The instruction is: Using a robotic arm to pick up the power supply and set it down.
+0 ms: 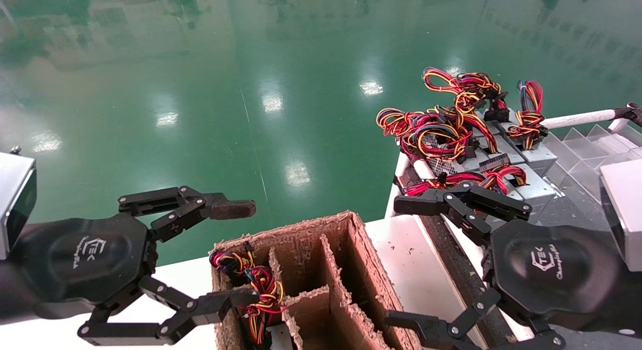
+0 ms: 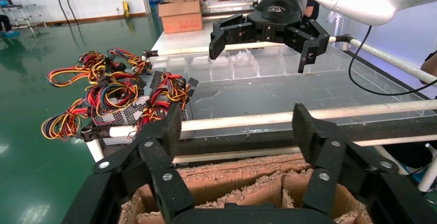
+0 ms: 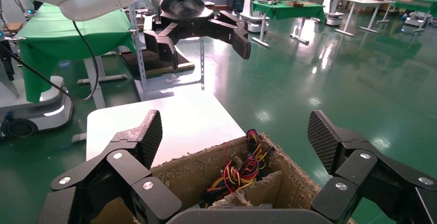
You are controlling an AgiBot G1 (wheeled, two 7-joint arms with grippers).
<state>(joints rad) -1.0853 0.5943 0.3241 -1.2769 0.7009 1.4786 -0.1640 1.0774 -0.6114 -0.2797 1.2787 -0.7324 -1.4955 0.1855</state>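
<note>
Several grey power supplies [image 1: 536,187] with red, yellow and black wire bundles [image 1: 451,124] lie piled on the rack at the right; the left wrist view shows that pile [image 2: 121,113] too. Another wire bundle [image 1: 261,290] sticks out of the left compartment of a worn cardboard box [image 1: 351,249], also in the right wrist view [image 3: 239,170]. My right gripper [image 1: 397,262] hangs open and empty at the box's right side, below the pile. My left gripper [image 1: 243,253], with a brownish worn pad, stands open and empty at the box's left side.
The box has cardboard dividers [image 1: 326,270] and stands on a white table [image 1: 416,280]. A white padded rail [image 1: 577,119] and clear plastic compartments [image 1: 582,144] lie to the right of the pile. Green floor surrounds the table.
</note>
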